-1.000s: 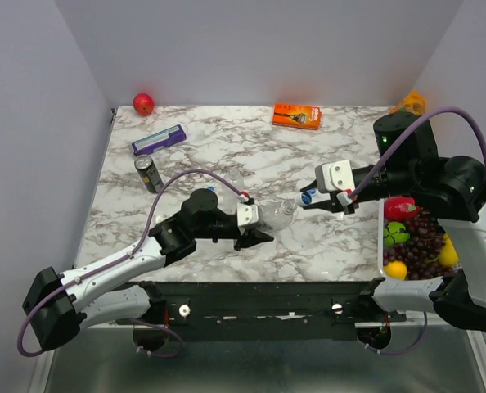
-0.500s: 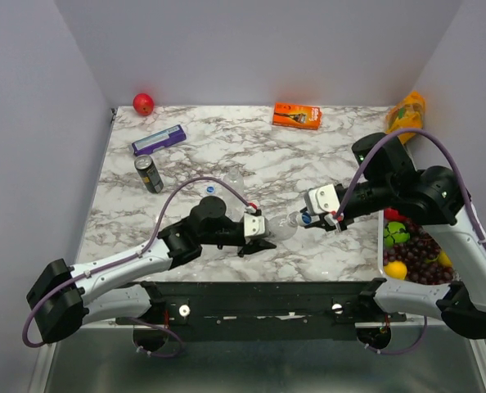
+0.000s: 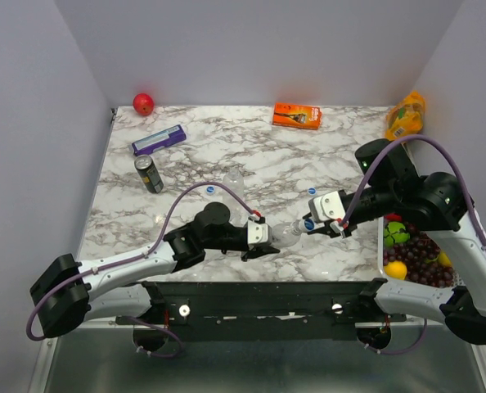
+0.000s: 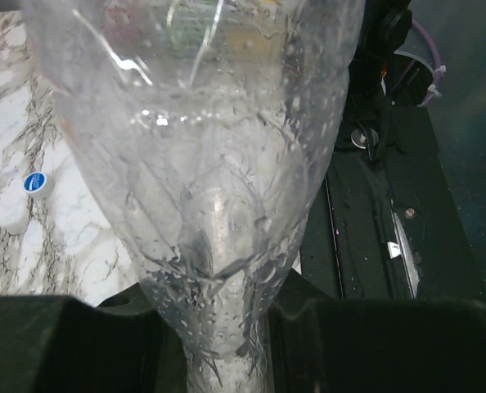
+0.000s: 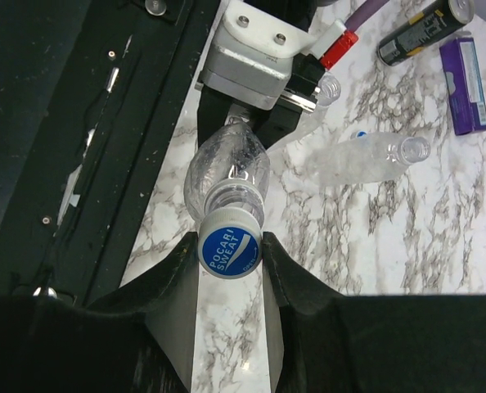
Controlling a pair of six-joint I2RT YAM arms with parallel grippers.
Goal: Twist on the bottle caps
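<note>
A clear bottle point(image 3: 285, 233) is held level above the table's near edge, my left gripper point(image 3: 269, 236) shut on its base end. It fills the left wrist view as a wet see-through bottle point(image 4: 202, 164) between the dark fingers point(image 4: 63, 344). My right gripper point(image 3: 310, 224) is shut on a blue bottle cap point(image 5: 230, 250), which sits on this bottle's neck point(image 5: 235, 201). Two more clear bottles point(image 5: 366, 160) point(image 5: 329, 86) lie uncapped on the marble. Loose blue caps point(image 3: 211, 189) point(image 3: 312, 190) rest on the table.
A dark drink can point(image 3: 149, 173) and a purple box point(image 3: 159, 139) stand at the left, a red apple point(image 3: 143, 103) in the far corner. An orange box point(image 3: 297, 115) lies at the back. A white tray point(image 3: 382, 237) of fruit sits at the right edge.
Both arms have come toward the near edge. The left brought the bottle rightward, the right swung in with the cap, and the cap now meets the bottle's neck.
</note>
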